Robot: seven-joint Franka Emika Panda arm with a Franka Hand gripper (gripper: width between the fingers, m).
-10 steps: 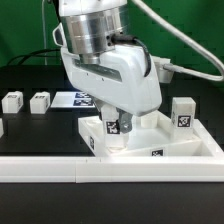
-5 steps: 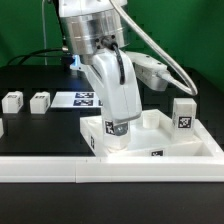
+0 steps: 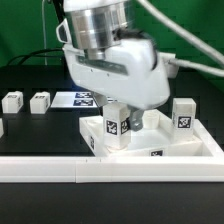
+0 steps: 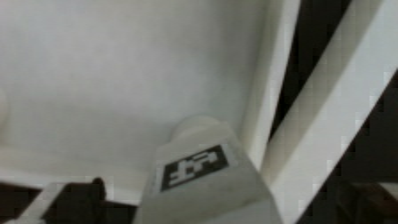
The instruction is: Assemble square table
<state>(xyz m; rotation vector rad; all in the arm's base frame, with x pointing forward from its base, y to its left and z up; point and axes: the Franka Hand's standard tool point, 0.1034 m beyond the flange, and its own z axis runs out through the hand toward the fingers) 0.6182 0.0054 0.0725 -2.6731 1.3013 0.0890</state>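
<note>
Exterior view. Shows the gripper [image 3: 117, 106] low over an upright leg [image 3: 116, 124], planted in the near corner socket of the square table [image 3: 190, 148], toward the exterior view's left. Hides one of the fingertips behind the leg.

Risks tipping or unseating that leg if drawn away at a slant, or dragging it upward should a pad catch its side. Cannot judge how firmly it is seated.

Finds a second leg [image 3: 183, 112] upright at the corner on the exterior view's right. Places a loose leg [image 3: 12, 101] and another loose leg [image 3: 40, 100] close together at the exterior view's left, the marker board [image 3: 78, 99] beyond, and a long white rail [image 3: 60, 170] just nearer. Sets everything on a black bench [image 3: 30, 135], against a green wall [image 3: 20, 30].

Wrist view. Looks down the leg [image 4: 199, 165] onto the white face of the square table [image 4: 125, 70]. Catches one dark fingertip [image 4: 75, 203] standing clear of the leg: jaws seemingly spread wide, gripping nothing.
</note>
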